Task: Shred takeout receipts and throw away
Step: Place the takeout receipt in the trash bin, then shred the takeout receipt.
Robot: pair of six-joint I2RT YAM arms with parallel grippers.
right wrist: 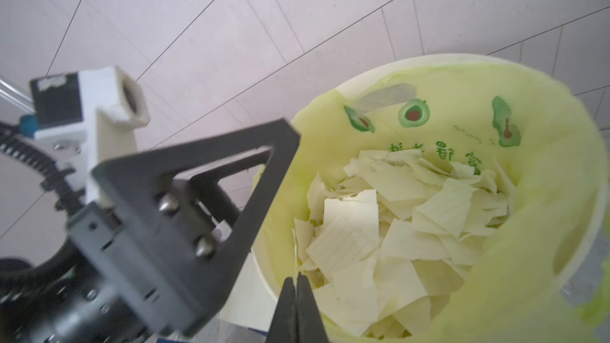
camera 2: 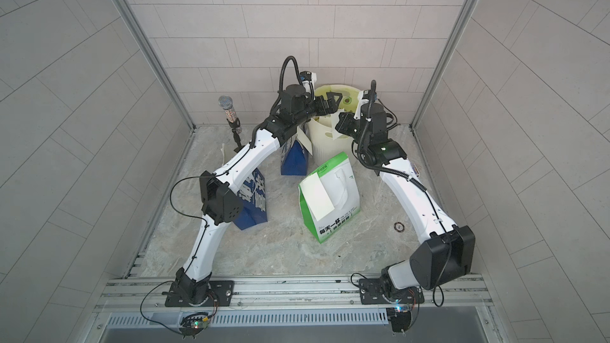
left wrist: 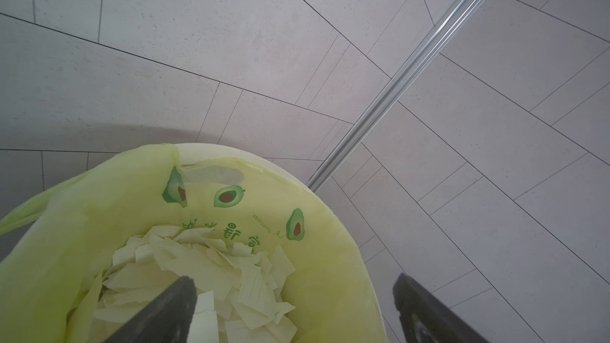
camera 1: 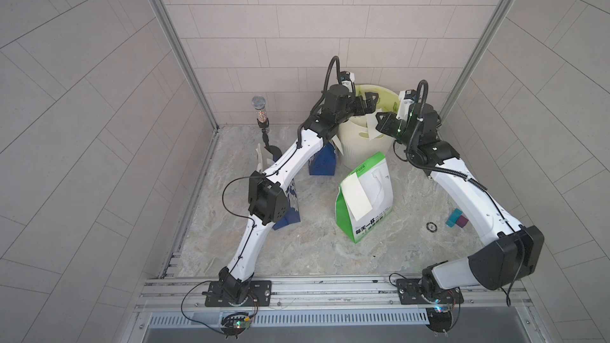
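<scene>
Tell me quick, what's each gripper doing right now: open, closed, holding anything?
Left gripper: open, holding nothing, above the bin.
Right gripper: closed on a torn receipt piece.

- Bin (camera 1: 359,151): cream plastic, smooth, matt.
- Liner (left wrist: 82,226): thin translucent yellow-green plastic film, creased, printed, faint sheen.
- Torn receipts (right wrist: 396,242): thin matt paper, ragged edges, some faintly ruled.
- Receipt piece (camera 1: 372,128): thin white paper, matt.
- Receipt (camera 1: 355,197): plain white paper, smooth, matt.
- Green-and-white bag (camera 1: 369,226): smooth printed paper.
- Table (camera 1: 313,252): marbled stone look, matt.
- Walls (camera 1: 297,28): grey tile-look panels, speckled, matt.
- Corner rail (left wrist: 412,70): ribbed bare metal, satin.
- Left end effector (left wrist: 293,280), right end effector (right wrist: 296,280): black matt plastic.
</scene>
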